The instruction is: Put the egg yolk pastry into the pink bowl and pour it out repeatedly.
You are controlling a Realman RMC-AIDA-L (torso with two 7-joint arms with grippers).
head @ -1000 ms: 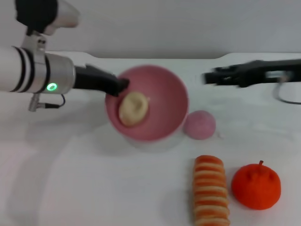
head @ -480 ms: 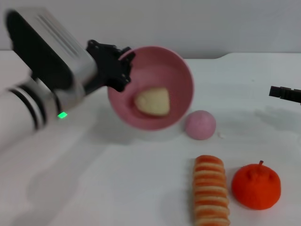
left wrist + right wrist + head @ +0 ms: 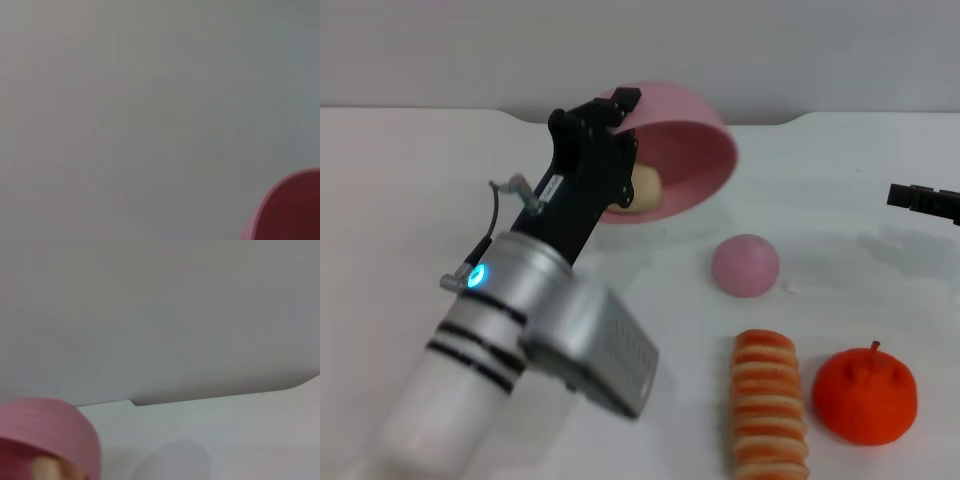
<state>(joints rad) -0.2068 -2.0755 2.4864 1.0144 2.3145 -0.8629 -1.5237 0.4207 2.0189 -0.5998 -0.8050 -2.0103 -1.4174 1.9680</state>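
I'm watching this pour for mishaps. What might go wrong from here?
The left gripper holds the pink bowl steeply tipped by its rim, so the bowl may slip. The egg yolk pastry, near the lowered edge, may roll toward the pink dome or striped roll.

Left arm (image 3: 510, 330): white-silver casing, black bands, blue light, grey cable, black end effector (image 3: 610, 125).
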